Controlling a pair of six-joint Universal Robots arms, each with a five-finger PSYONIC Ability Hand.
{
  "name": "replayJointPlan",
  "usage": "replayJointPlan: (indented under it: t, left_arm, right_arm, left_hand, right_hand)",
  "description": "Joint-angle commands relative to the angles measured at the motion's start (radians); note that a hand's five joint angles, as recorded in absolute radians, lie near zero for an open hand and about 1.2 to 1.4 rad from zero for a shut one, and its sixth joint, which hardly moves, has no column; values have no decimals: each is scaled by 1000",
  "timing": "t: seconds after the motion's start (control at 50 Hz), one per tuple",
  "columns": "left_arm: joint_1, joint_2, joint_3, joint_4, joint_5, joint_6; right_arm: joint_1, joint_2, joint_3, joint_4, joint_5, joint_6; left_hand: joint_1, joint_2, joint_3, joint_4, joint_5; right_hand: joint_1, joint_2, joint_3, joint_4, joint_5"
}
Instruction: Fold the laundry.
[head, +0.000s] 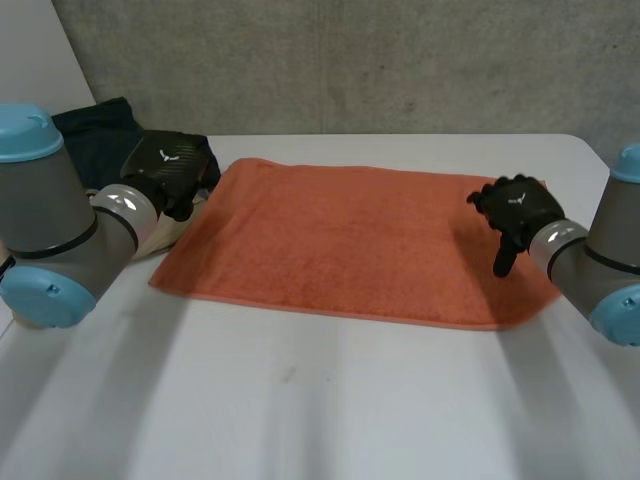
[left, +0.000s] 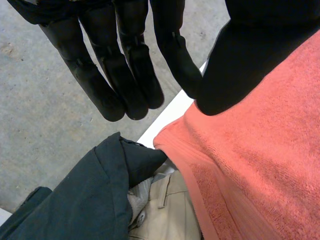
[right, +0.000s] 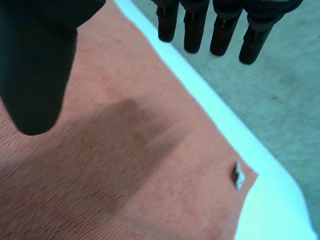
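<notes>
An orange towel (head: 340, 240) lies spread flat on the white table (head: 300, 400). My left hand (head: 168, 168) hovers over the towel's far left corner (left: 172, 137); its fingers (left: 125, 75) are straight, the thumb stands apart, and nothing is between them. My right hand (head: 515, 210) hangs above the towel's right edge near the far right corner. Its fingers (right: 195, 30) stop short of the table's edge, its thumb (right: 35, 65) is over the cloth (right: 125, 165), and it is open and holds nothing. A small tag (right: 238, 176) sits at that corner.
A dark garment (head: 100, 140) (left: 85, 200) and a beige garment (head: 170, 232) (left: 167, 215) lie bunched just left of the towel, under my left hand. The table's far edge (right: 200, 95) runs close behind the towel, with grey floor beyond it.
</notes>
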Motion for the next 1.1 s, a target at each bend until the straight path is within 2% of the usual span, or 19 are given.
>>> replayJointPlan:
  t: [0.02,0.12,0.22,0.26,0.28,0.3,0.36,0.42,0.58,0.74,0.94,1.1]
  left_arm:
    - [11,-14,3,-3,30,21]
    - [10,-14,5,-23,47,13]
    - [14,1,-3,-101,82,-5]
    - [16,4,-7,-146,101,-5]
    - [24,4,-19,-182,119,-4]
    - [28,3,-27,-203,125,0]
    - [50,-11,-53,-235,157,25]
    - [68,-37,-59,-223,176,67]
    - [100,-202,3,-197,161,231]
    - [93,-299,100,-198,150,214]
    - [90,-330,140,-186,124,211]
    - [84,-335,160,-157,118,190]
  right_arm:
    - [9,-44,-15,0,11,105]
    - [0,-47,-41,66,-26,143]
    - [-3,-48,-95,194,-19,133]
    - [-3,-48,-110,257,-16,125]
    - [-3,-48,-118,315,-18,117]
    - [-3,-48,-120,339,-24,114]
    - [-7,-53,-112,397,-35,111]
    - [-10,-59,-95,389,-50,111]
    - [-15,-74,32,278,-67,106]
    - [-6,-78,112,172,-64,100]
    - [2,-78,126,150,-62,83]
    - [9,-78,143,144,-67,82]
  left_hand:
    - [434,447,442,444,441]
    - [434,447,442,444,441]
    - [434,447,442,444,441]
    - [241,255,250,251,249]
    - [11,24,19,21,18]
    - [-73,-60,-65,-63,-65]
    - [-238,-224,-229,-228,-230]
    - [-311,-298,-303,-302,-304]
    - [-271,-257,-262,-261,-263]
    - [-200,-187,-192,-190,-192]
    - [-224,-210,-215,-214,-216]
    - [55,68,63,65,63]
  right_hand:
    - [-83,-86,-89,-86,-78]
    - [-83,-86,-89,-86,-78]
    - [-83,-86,-89,-86,-78]
    - [-83,-86,-89,-86,-78]
    - [-83,-86,-89,-86,-78]
    - [-83,-86,-89,-86,-78]
    - [-83,-86,-89,-86,-78]
    - [-83,-86,-89,-86,-78]
    - [-83,-86,-89,-86,-78]
    - [-83,-86,-89,-86,-78]
    - [-83,-86,-89,-86,-78]
    - [-83,-86,-89,-86,-78]
